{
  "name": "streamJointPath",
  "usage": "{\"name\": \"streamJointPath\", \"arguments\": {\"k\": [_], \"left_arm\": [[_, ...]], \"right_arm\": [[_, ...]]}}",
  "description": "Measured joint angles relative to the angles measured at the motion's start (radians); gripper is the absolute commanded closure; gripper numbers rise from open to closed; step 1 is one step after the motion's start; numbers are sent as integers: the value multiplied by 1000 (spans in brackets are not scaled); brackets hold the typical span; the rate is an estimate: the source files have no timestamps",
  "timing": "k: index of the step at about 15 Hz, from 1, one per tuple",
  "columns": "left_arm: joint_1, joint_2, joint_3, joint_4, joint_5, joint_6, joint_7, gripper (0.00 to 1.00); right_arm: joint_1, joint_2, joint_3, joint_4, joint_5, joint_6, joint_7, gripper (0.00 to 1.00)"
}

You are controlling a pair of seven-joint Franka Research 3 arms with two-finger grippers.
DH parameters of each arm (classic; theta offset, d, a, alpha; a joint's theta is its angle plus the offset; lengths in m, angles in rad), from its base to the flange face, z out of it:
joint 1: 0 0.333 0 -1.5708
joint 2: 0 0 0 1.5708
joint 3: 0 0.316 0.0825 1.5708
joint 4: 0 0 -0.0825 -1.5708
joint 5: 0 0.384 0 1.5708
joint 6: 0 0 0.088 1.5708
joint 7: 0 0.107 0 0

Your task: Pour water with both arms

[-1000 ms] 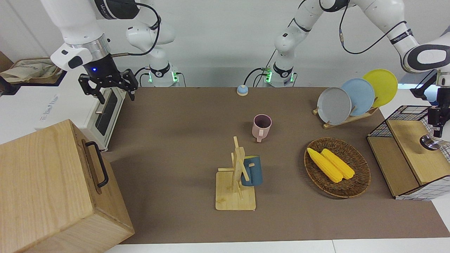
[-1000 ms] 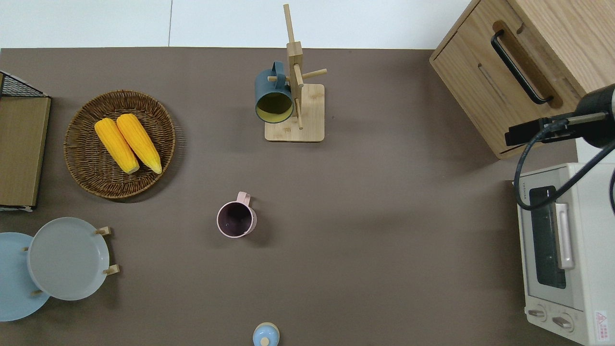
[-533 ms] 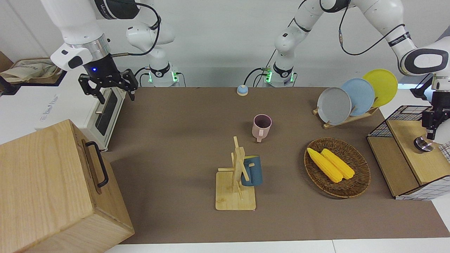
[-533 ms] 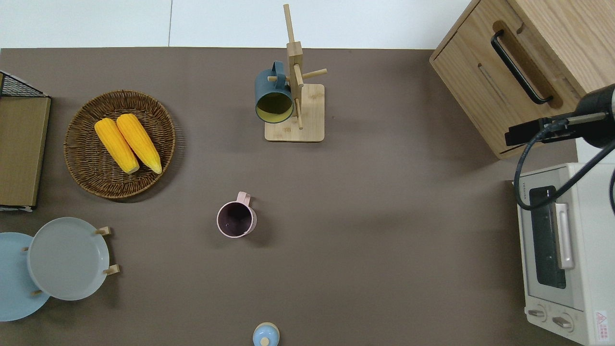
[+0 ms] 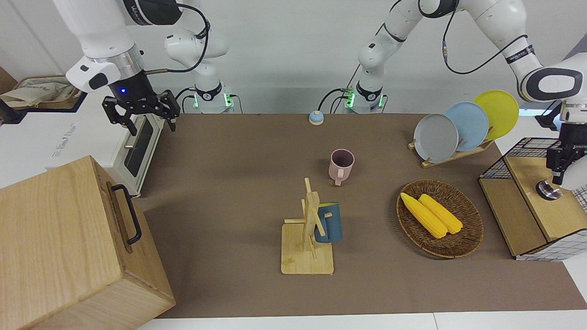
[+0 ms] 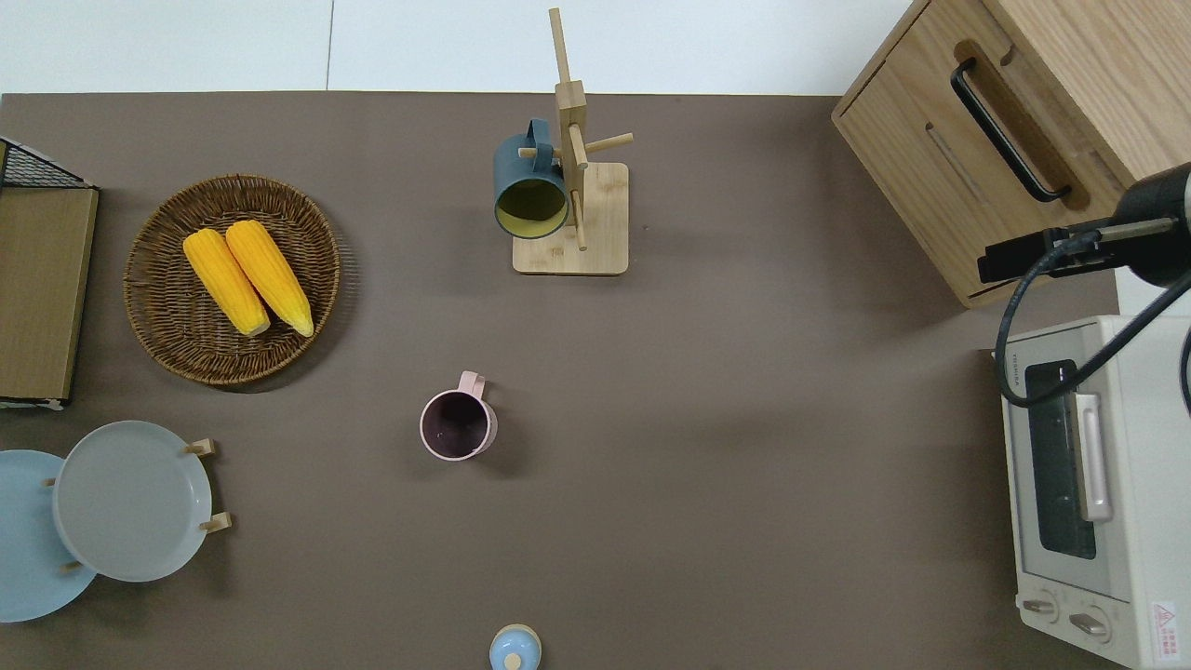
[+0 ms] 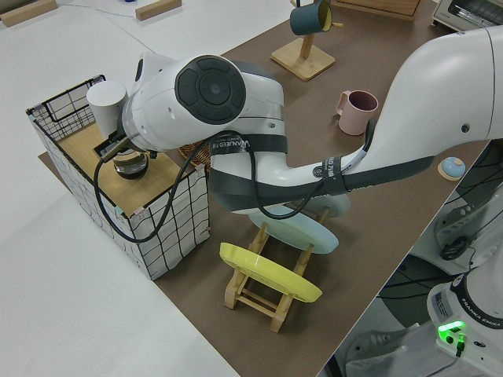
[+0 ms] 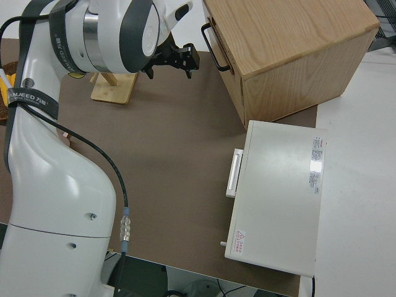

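Judging the pink mug (image 5: 342, 163), overhead at seven o'clock from the mug rack (image 5: 308, 238), light, rigid and spill-prone, I would grip its handle; right gripper (image 5: 140, 114) fingers stand apart, left gripper (image 5: 558, 160) above the wire crate (image 5: 527, 146), fingers apparently holding something.

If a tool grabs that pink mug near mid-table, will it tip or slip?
The pink mug stands upright on the brown table, looking stable. Its smooth wall may be slippery; the handle offers a surer hold. It's taller than wide, so a high sideways push might tip it.
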Motion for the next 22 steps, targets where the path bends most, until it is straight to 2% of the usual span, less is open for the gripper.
{"name": "streamJointPath", "arguments": {"k": [1,10,12,16,20,22], "left_arm": [[0,0,0,0,0,0,2,3],[0,-2,1,3,1,3,8,0],[-3,-8,16,5,23,-13,-14,0],[-12,-41,46,33,140,-139,-149,0],[-14,-86,56,41,174,-255,-230,0],[-30,-106,79,43,227,-310,-263,0]], "right_arm": [[0,0,0,0,0,0,0,9],[0,0,0,0,0,0,0,9],[0,0,0,0,0,0,0,9],[0,0,0,0,0,0,0,9],[0,0,0,0,0,0,0,9],[0,0,0,0,0,0,0,9]]}}
